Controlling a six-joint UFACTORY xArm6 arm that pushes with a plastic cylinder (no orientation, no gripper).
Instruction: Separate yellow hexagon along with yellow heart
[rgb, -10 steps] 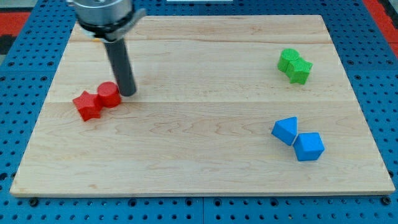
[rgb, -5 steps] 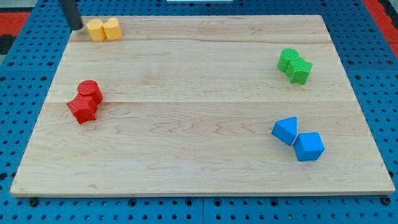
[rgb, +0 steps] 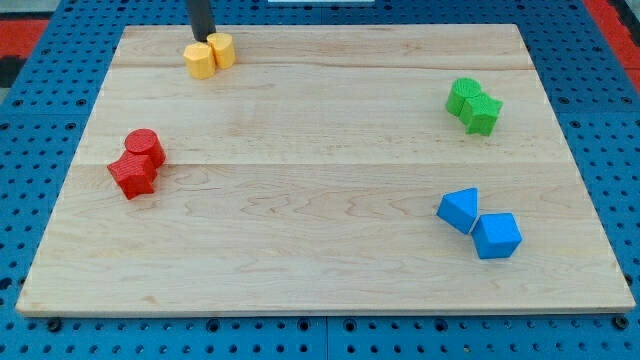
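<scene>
Two yellow blocks touch each other near the view's top left of the wooden board (rgb: 320, 200). The left, more orange one (rgb: 200, 60) looks like the yellow hexagon; the right one (rgb: 223, 49) looks like the yellow heart. My tip (rgb: 203, 38) is a dark rod coming down from the view's top edge. It stands just above the pair, at the seam between them, touching or nearly touching them.
A red cylinder (rgb: 145, 148) and a red star (rgb: 131, 175) touch at the left. Two green blocks (rgb: 473, 105) touch at the upper right. A blue triangle (rgb: 459, 209) and a blue cube (rgb: 497, 236) touch at the lower right.
My tip moved from the red pair up to the yellow pair, then right along the top. The yellow blocks slid right and turned. The red cylinder shifted onto the star's upper side.
</scene>
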